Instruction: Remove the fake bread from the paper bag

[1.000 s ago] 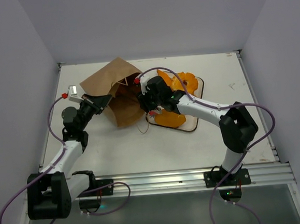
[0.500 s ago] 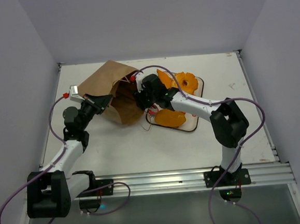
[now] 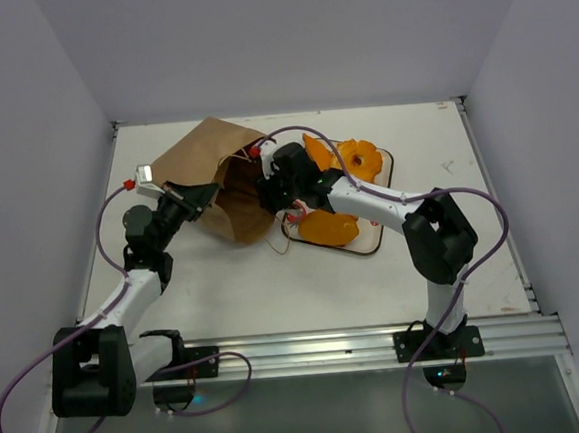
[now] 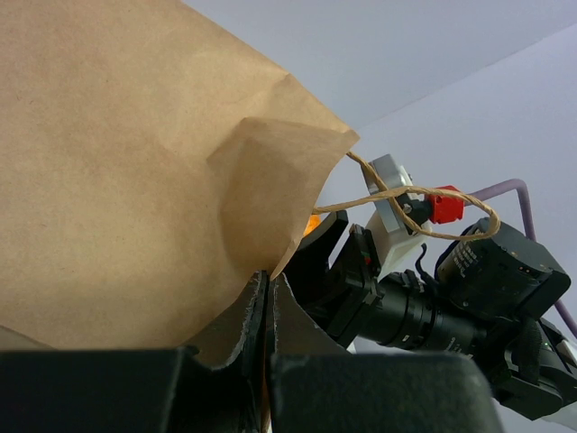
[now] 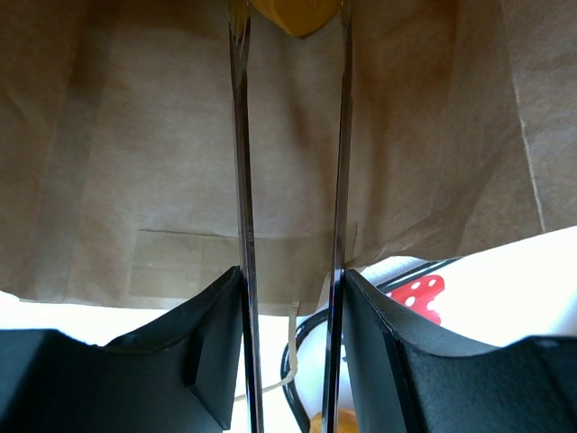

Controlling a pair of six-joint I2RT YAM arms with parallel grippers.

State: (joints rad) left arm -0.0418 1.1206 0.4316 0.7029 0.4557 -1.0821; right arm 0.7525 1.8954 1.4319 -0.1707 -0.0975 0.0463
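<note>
The brown paper bag (image 3: 206,173) lies on its side at the back left, its mouth facing right. My left gripper (image 3: 206,195) is shut on the bag's near edge; in the left wrist view the paper bag (image 4: 135,162) is pinched between the closed fingers (image 4: 257,311). My right gripper (image 3: 265,190) reaches into the bag's mouth. Its long fingers (image 5: 240,162) stand apart inside the paper bag (image 5: 135,135), and a golden piece of fake bread (image 5: 293,13) sits between their tips. Other fake bread pieces (image 3: 331,228) lie on the tray.
A strawberry-print tray (image 3: 385,181) lies right of the bag with a ring-shaped piece (image 3: 361,157) and a pointed one (image 3: 316,150) on it. The bag's string handle (image 4: 406,203) sticks out beside my right gripper. White walls close the table on three sides.
My right gripper has moved a little left at the bag's mouth, and the bag's mouth has shifted a little left. The left gripper keeps its hold on the bag's edge.
</note>
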